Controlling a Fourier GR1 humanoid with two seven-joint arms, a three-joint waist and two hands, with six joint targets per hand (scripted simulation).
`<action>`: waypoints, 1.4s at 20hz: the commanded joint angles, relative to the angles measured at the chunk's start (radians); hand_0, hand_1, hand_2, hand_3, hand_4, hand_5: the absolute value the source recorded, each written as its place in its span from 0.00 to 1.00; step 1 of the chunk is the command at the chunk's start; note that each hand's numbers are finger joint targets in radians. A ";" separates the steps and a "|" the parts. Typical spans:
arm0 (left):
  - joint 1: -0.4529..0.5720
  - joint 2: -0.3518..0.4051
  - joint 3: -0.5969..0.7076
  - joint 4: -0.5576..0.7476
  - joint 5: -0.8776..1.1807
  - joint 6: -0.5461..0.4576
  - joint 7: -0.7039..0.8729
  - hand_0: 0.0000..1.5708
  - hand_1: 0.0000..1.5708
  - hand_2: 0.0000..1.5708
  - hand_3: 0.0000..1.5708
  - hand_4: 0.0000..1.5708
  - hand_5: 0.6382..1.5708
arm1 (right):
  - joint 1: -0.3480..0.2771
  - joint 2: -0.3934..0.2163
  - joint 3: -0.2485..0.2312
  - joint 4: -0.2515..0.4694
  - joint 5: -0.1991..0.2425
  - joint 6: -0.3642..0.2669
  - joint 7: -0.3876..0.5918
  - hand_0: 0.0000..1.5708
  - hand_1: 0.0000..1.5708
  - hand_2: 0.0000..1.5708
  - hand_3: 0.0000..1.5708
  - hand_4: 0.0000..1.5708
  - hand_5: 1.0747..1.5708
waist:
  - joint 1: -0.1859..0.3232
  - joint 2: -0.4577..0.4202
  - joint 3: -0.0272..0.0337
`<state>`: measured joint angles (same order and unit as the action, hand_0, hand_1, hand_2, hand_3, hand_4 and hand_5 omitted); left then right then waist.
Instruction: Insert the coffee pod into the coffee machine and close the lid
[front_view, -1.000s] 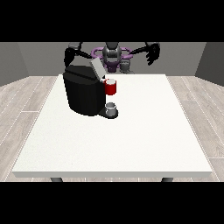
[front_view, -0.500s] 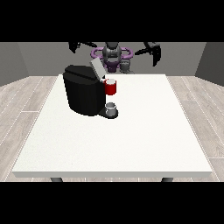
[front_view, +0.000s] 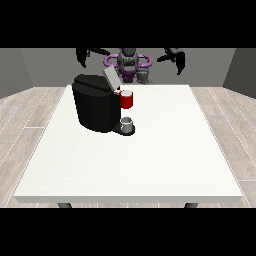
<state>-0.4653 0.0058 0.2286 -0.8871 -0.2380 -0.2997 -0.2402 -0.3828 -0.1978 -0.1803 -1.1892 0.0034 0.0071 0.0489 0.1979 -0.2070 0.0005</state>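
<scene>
One bulky obstacle at the worktop's far left

The black coffee machine (front_view: 97, 107) stands on the white worktop (front_view: 150, 155) toward the far left, its lid (front_view: 110, 78) tilted up, with a red thing at the machine (front_view: 127, 99) and a grey thing (front_view: 128, 123) on its base blocking its right flank. The near half and the whole right side of the worktop lie bare for passage.
</scene>
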 joint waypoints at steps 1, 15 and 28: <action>0.015 -0.006 -0.021 -0.084 0.027 0.004 0.062 0.00 0.00 0.00 0.00 0.24 1.00 | -0.075 -0.001 -0.037 0.038 -0.065 0.018 0.090 0.00 0.00 0.00 0.00 0.12 1.00 | 0.016 0.026 -0.0001; 0.143 0.000 -0.123 -0.440 0.127 0.026 0.189 0.00 0.00 0.00 0.00 0.24 1.00 | -0.224 0.009 -0.011 0.172 -0.055 0.004 0.039 0.00 0.00 0.00 0.00 0.00 1.00 | 0.015 0.162 -0.0002; 0.243 0.051 -0.113 -0.522 0.110 0.094 0.171 0.00 0.00 0.00 0.00 0.21 1.00 | -0.307 0.060 0.076 0.184 -0.013 0.009 0.046 0.00 0.00 0.00 0.00 0.08 1.00 | -0.054 0.203 -0.0005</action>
<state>-0.2475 0.0647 0.1357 -1.3825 -0.1046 -0.2418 -0.0974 -0.6734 -0.1650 -0.1388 -0.9993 -0.0244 0.0206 0.0700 0.1640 0.0138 0.0004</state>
